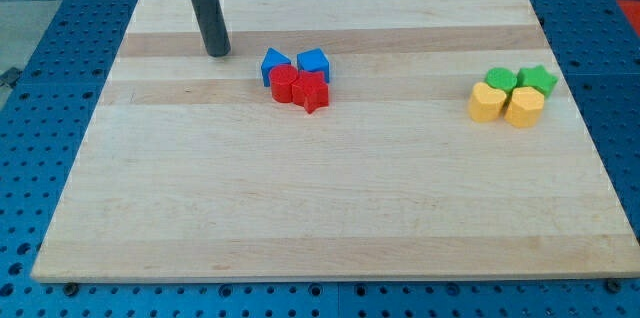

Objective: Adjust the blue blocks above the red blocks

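Listing what we see on the pale wooden tabletop [330, 198], which lies on a blue perforated base [60, 18].

Item: our straight dark rod, entering from the view's top left; my tip [218, 54] rests on the wood to the view's left of the central cluster, near it but apart from every block. We carry no pincer, so nothing is held.

Item: blue triangular block [274, 64] and blue cube-like block [313, 62], side by side with a narrow gap between them, at the top of the central cluster.

Item: red cylinder-like block [284, 85] and red star-shaped block [312, 93], touching each other, directly below the blue pair and touching or nearly touching it. The blue pieces thus sit above the red ones in the view.

Item: second cluster, well apart at the view's right: green rounded block [500, 80], green star-shaped block [538, 80], and below them two yellow blocks, one rounded [487, 104], one roughly hexagonal [524, 108], all packed closely together.
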You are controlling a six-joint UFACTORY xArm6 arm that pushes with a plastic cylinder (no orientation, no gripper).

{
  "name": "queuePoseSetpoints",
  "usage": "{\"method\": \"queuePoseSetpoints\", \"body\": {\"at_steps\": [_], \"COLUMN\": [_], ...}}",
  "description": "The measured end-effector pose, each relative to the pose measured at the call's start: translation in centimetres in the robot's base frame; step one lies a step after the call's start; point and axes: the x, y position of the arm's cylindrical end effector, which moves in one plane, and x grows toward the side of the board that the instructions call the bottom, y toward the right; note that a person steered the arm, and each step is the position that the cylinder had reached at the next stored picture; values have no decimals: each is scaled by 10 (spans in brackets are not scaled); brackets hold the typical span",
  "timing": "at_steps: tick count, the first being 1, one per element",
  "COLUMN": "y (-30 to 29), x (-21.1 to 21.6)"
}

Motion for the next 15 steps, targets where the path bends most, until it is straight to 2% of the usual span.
{"method": "queuePoseSetpoints", "body": {"at_steps": [5, 6, 7, 8, 9, 10, 13, 15], "y": [92, 89, 82, 102, 154, 177, 176, 231], "x": [51, 49, 26, 6, 6, 7, 27, 34]}}
